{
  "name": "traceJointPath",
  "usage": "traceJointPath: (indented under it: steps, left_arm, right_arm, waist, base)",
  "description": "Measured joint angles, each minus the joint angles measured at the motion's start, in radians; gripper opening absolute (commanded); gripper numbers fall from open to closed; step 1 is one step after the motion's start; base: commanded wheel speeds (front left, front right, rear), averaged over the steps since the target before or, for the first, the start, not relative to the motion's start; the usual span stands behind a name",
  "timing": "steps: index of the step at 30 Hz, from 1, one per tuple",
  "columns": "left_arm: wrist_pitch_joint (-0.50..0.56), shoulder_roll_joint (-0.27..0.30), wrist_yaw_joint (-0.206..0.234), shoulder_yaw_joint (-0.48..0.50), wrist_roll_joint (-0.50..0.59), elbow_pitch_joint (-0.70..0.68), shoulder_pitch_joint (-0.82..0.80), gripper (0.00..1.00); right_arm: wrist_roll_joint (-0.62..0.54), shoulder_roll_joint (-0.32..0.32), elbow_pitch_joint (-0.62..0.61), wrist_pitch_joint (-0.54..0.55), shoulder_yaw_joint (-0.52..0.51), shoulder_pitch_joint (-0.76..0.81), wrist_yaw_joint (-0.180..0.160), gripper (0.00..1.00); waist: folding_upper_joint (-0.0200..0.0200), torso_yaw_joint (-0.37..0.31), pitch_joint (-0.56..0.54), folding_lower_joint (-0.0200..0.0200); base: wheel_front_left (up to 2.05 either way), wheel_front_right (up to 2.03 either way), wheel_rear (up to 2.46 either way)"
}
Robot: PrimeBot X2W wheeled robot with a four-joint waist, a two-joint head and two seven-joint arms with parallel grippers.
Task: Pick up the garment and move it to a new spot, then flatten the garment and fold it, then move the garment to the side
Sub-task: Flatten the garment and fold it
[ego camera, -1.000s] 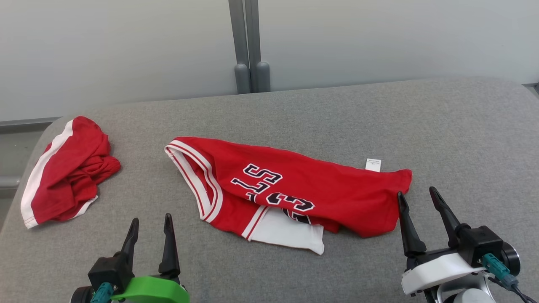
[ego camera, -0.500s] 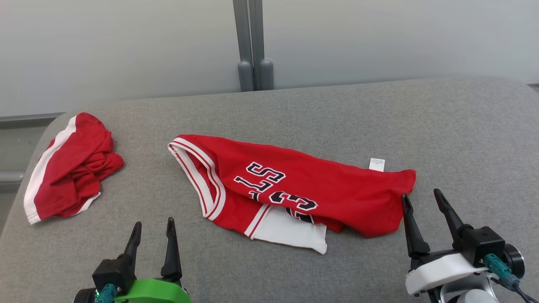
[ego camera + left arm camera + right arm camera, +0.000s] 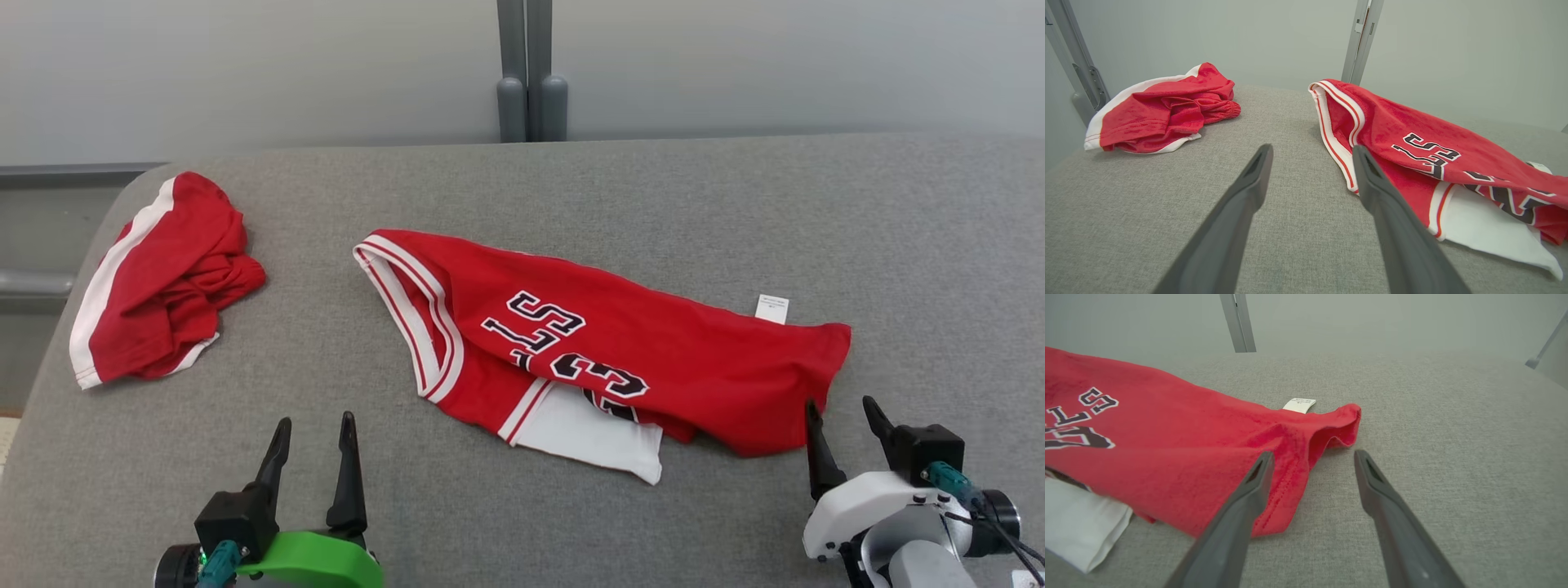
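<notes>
Head view: the whole frame has shifted, so the camera moved, not the red jersey (image 3: 653, 359), which lies unlifted mid-frame on the table (image 3: 898, 245). Left wrist view: left end effector (image 3: 1312, 147) spread, empty. Right wrist view: right end effector (image 3: 1313, 453) spread at the jersey's hem; the pickup is likely next.

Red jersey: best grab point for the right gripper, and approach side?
Take the jersey at its right-hand hem corner, beside the white tag: the fabric there curls up off the grey surface, leaving a lip. Come in low from the robot's right; the open right gripper sits by that edge.
</notes>
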Motion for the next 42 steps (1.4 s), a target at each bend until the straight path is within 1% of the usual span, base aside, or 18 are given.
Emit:
traceJointPath:
  steps: [6,8,9,10,11,13,14,18,20,24,30,33,36,40,42]
  left_arm:
    - [0.000,-0.005,-0.001,-0.001,0.008,0.002,-0.021,1.00]
    - [0.000,-0.006,-0.003,0.000,0.011,0.003,-0.022,1.00]
    - [0.000,-0.006,-0.004,0.000,0.012,0.003,-0.023,1.00]
    - [0.000,-0.007,-0.004,0.000,0.013,0.004,-0.024,1.00]
    - [0.000,-0.007,-0.004,0.001,0.014,0.004,-0.024,1.00]
    - [0.000,-0.008,-0.006,0.001,0.017,0.005,-0.025,1.00]
    - [0.000,-0.008,-0.007,0.001,0.021,0.006,-0.025,1.00]
    - [0.000,-0.010,-0.008,0.001,0.022,0.006,-0.025,1.00]
    - [0.000,-0.010,-0.008,0.000,0.022,0.005,-0.025,1.00]
    - [0.000,-0.011,-0.008,0.000,0.029,-0.002,-0.025,1.00]
    - [0.000,-0.011,-0.011,-0.018,0.030,-0.004,-0.030,1.00]
    - [0.000,-0.012,-0.013,-0.035,0.029,-0.007,-0.046,1.00]
    - [0.000,-0.012,-0.012,-0.055,0.021,-0.008,-0.060,1.00]
    - [0.000,-0.012,-0.013,-0.084,0.018,-0.008,-0.083,1.00]
    - [0.000,-0.012,-0.012,-0.092,0.012,-0.008,-0.093,1.00]
  right_arm:
    - [0.037,0.000,0.181,0.017,0.011,-0.115,0.000,1.00]
    - [0.080,0.000,0.227,0.036,0.031,-0.142,0.000,1.00]
    - [0.098,0.001,0.248,0.047,0.044,-0.155,0.000,0.87]
    - [0.110,0.001,0.265,0.055,0.054,-0.167,0.000,0.58]
    - [0.117,0.001,0.276,0.062,0.059,-0.178,0.000,0.44]
    - [0.120,-0.002,0.297,0.069,0.062,-0.200,0.000,0.22]
    - [0.121,-0.002,0.303,0.069,0.063,-0.207,0.000,0.00]
    - [0.130,-0.007,0.303,0.057,0.084,-0.229,0.000,0.00]
    - [0.133,-0.020,0.285,0.046,0.094,-0.248,0.000,0.00]
    - [0.127,-0.071,0.234,0.043,0.113,-0.335,0.000,0.00]
    - [0.090,-0.163,0.216,0.128,0.157,-0.509,0.000,0.00]
    - [0.067,-0.213,0.252,0.176,0.170,-0.596,0.000,0.00]
    - [0.062,-0.247,0.314,0.211,0.164,-0.676,0.000,0.00]
    - [0.019,-0.306,0.399,0.222,0.146,-0.776,0.000,0.00]
    - [-0.007,-0.321,0.433,0.226,0.146,-0.817,0.000,0.00]
  waist:
    - [0.0000,0.039,0.049,0.0000]
    - [0.0000,0.051,0.062,0.0000]
    - [0.0000,0.058,0.068,0.0000]
    - [0.0000,0.064,0.074,0.0000]
    - [0.0000,0.068,0.078,0.0000]
    - [0.0000,0.078,0.085,0.0000]
    - [0.0000,0.082,0.086,0.0000]
    - [0.0000,0.090,0.084,0.0000]
    - [0.0000,0.091,0.083,0.0000]
    - [0.0000,0.093,0.088,0.0000]
    - [0.0000,0.110,0.107,0.0000]
    - [0.0000,0.126,0.120,0.0000]
    - [0.0000,0.147,0.136,0.0000]
    - [0.0000,0.182,0.161,0.0000]
    - [0.0000,0.199,0.176,0.0000]
  base:
    - [0.00,0.00,0.00]
    - [0.00,0.00,0.00]
    - [0.00,0.00,0.00]
    - [0.00,0.00,0.00]
    - [0.00,0.00,0.00]
    - [0.00,0.00,0.00]
    - [0.00,0.00,0.00]
    - [0.00,0.00,0.00]
    - [0.00,0.00,0.00]
    - [0.00,0.00,0.00]
    - [0.00,0.00,0.00]
    - [0.00,0.00,0.00]
    - [0.00,0.00,0.00]
    - [0.00,0.00,0.00]
    - [0.00,0.00,0.00]
